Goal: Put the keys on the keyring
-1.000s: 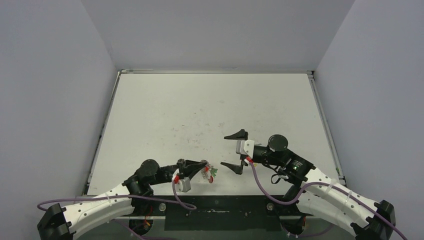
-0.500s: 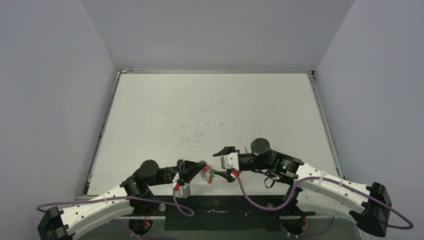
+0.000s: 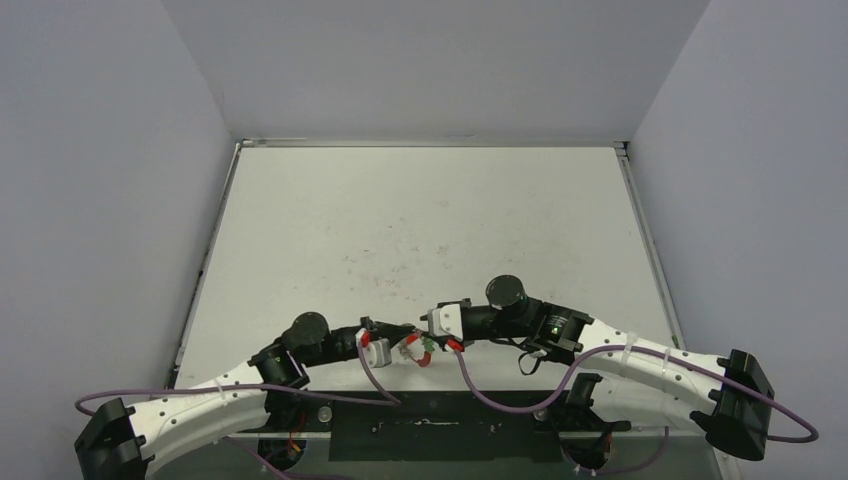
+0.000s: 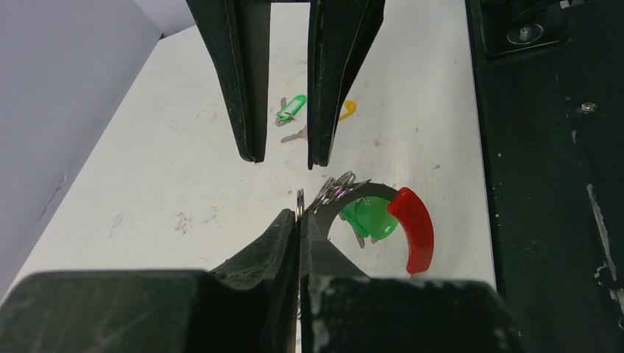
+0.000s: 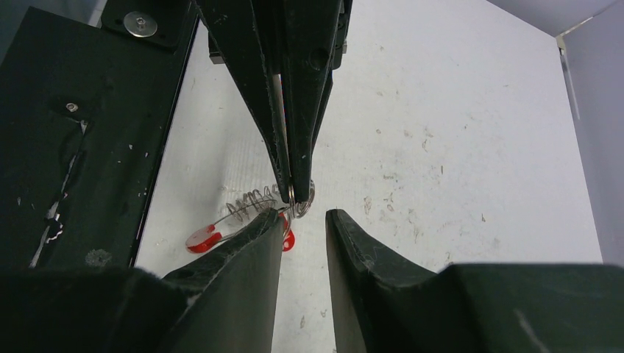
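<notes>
My left gripper (image 4: 300, 215) is shut on a thin silver loop of the keyring (image 4: 412, 228), held above the table near its front edge. The ring's coiled wire (image 5: 250, 202) and red curved segment (image 5: 202, 237) hang to one side, with a green key on the table seen through it. My right gripper (image 5: 304, 215) faces the left one tip to tip, its jaws a narrow gap apart with nothing between them. A loose green key (image 4: 292, 108) and a yellow key (image 4: 347, 109) lie on the table beyond. From above, both grippers meet at the keyring (image 3: 415, 350).
The black base plate (image 4: 544, 147) runs along the near table edge right beside the keyring. Purple cables (image 3: 480, 395) loop off both wrists. Grey walls (image 3: 120, 200) close in the white table (image 3: 420, 220) on three sides.
The right arm has swung left until its tips meet the left gripper, and its jaws have narrowed from wide open. The left gripper has stayed shut on the keyring, shifting slightly.
</notes>
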`<action>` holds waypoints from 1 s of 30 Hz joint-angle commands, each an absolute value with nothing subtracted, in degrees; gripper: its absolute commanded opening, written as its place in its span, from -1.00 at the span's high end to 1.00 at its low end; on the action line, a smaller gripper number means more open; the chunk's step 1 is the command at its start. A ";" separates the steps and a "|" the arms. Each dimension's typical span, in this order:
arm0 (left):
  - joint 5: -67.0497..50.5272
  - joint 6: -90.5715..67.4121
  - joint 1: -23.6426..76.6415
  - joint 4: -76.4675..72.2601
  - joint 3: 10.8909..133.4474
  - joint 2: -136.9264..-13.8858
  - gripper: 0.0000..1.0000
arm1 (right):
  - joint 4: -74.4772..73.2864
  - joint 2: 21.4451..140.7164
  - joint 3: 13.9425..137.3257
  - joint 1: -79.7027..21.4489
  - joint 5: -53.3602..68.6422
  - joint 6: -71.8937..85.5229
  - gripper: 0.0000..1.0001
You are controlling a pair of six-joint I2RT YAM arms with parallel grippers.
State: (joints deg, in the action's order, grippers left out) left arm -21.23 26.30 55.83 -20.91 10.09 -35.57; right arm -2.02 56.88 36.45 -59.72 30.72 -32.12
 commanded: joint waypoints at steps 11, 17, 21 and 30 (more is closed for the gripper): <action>-21.12 21.50 56.17 -28.36 14.00 -36.98 1.00 | 0.18 60.38 40.55 -61.13 31.47 -32.42 0.53; -21.88 20.95 56.16 -29.89 13.41 -36.65 1.00 | -1.19 61.43 41.13 -61.17 31.02 -33.05 0.86; -21.96 20.57 56.16 -30.13 13.15 -36.51 1.00 | -1.00 61.28 40.85 -61.20 30.39 -32.62 1.00; -19.58 18.99 56.26 -31.48 9.36 -31.83 0.63 | 8.56 56.47 35.27 -60.93 28.43 -27.35 1.00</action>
State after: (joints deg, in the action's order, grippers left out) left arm -20.58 20.51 55.83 -24.88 10.22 -34.63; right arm 0.40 59.55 37.21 -60.84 29.30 -30.70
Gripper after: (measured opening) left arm 0.157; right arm 0.028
